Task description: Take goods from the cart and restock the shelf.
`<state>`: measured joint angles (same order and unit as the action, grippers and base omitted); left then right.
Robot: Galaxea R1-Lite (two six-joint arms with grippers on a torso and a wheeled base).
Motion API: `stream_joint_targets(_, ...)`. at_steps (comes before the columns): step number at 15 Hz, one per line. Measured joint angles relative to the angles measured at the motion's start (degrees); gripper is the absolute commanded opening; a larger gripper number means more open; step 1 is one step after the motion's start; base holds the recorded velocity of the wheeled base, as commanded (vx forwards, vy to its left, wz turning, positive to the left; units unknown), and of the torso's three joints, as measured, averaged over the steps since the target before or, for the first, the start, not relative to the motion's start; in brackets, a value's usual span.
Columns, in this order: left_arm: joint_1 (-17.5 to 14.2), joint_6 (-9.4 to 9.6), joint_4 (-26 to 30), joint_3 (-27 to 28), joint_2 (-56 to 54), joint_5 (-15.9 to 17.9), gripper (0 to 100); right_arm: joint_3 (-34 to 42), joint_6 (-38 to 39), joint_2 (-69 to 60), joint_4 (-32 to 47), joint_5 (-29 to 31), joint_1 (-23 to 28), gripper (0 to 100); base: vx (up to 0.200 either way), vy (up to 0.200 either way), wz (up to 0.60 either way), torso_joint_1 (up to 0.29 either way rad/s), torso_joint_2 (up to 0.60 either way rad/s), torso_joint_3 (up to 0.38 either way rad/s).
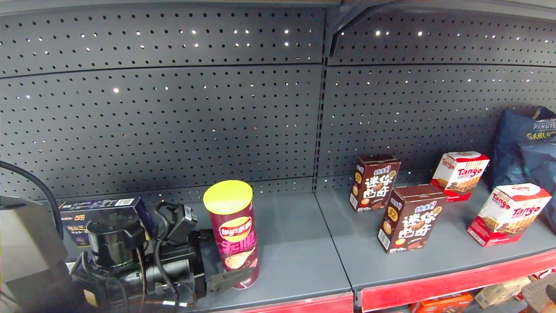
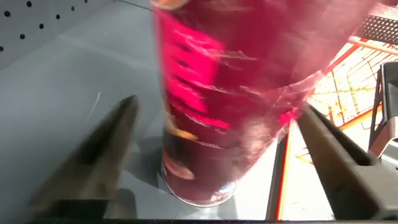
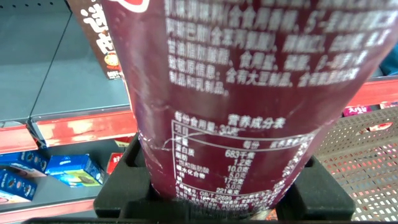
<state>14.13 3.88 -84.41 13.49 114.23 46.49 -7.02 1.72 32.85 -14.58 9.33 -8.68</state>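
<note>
One chip can (image 1: 234, 234) has been stood upright on the shelf (image 1: 295, 261), near its front edge. The left gripper (image 2: 217, 106) is spread around it, not squeezing. A second can (image 3: 249, 93) is held tight by the right gripper (image 3: 221, 183), out in front of the shelf. It is not yet put up.

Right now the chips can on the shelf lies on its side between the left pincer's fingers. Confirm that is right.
Not right: the chips can stands upright on the shelf, not on its side; the head view shows it. It does sit between the fingers of the left pincer.
</note>
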Motion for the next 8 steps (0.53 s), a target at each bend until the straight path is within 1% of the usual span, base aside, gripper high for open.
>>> stream_joint_targets(3,0.01,-0.02,-0.04,-0.3,-0.56,-0.02,100,0.0,0.0,-0.09,0.0,-0.02,0.02,0,0.0,0.0,0.0,0.0,0.0,0.0)
stream_joint_targets(5,-0.07,0.02,-0.09,-2.06,-2.1,0.0,100,0.0,0.02,-0.26,0.02,0.06,0.02,0,0.0,0.0,0.0,0.0,0.0,0.0)
stream_joint_targets(8,-2.26,0.02,-1.43,-5.56,-5.46,0.17,100,0.0,0.05,-0.44,0.02,0.02,-0.05,0,0.0,0.0,0.0,0.0,0.0,0.0)
